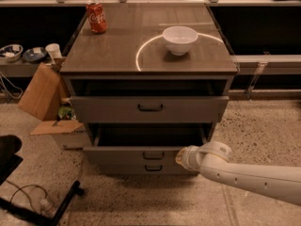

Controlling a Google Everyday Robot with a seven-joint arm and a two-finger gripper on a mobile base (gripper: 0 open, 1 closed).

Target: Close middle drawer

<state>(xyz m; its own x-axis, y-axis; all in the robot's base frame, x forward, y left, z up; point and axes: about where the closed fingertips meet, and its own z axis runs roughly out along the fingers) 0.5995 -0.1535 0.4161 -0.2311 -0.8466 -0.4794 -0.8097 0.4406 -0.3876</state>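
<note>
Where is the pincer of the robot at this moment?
In the camera view, the pincer is low, right of centre, at the right end of the open middle drawer front, right of its dark handle.
</note>
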